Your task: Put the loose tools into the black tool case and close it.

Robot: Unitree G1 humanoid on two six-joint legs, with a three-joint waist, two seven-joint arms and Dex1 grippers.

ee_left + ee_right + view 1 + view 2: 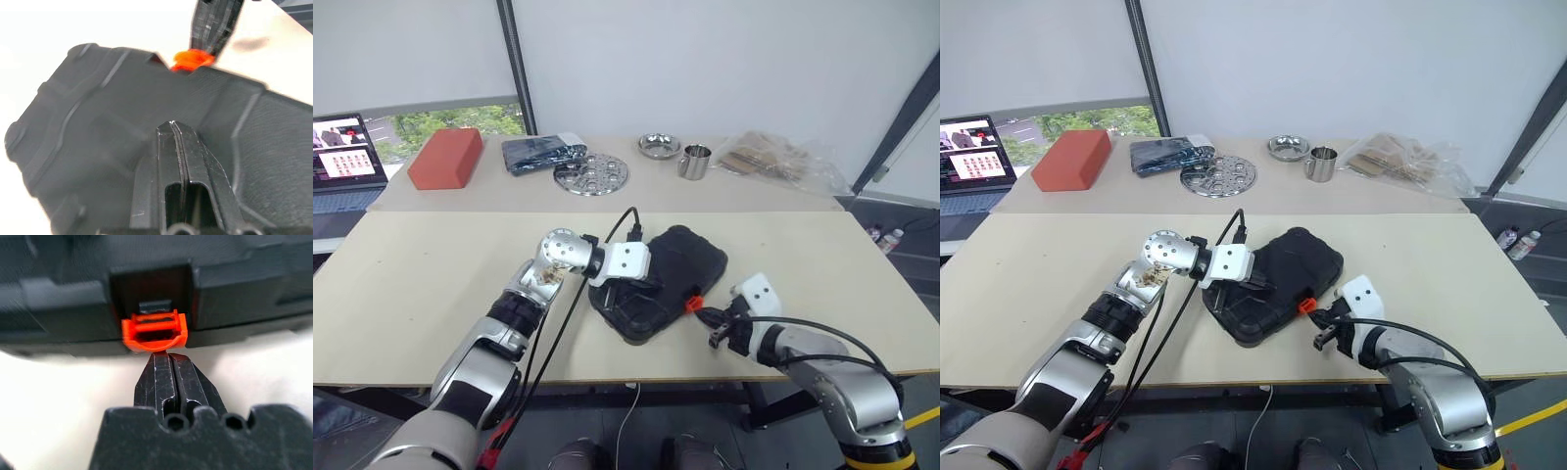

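Black moulded plastic tool case (658, 282) folded shut in the middle of the near table. Left gripper (173, 128), fingers together, pressing the lid; right gripper (168, 357), also pinched empty, apparently touching the small orange latch (154, 330). Risk: skidding off, leaving latch unfastened.

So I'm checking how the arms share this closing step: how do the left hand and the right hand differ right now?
The left hand rests on top of the black tool case, on its lid, while the right hand sits low at the case's front edge. The left hand is away from the orange latch; the right hand's tips meet the latch. What they share: both hands are shut with nothing held between the fingers.
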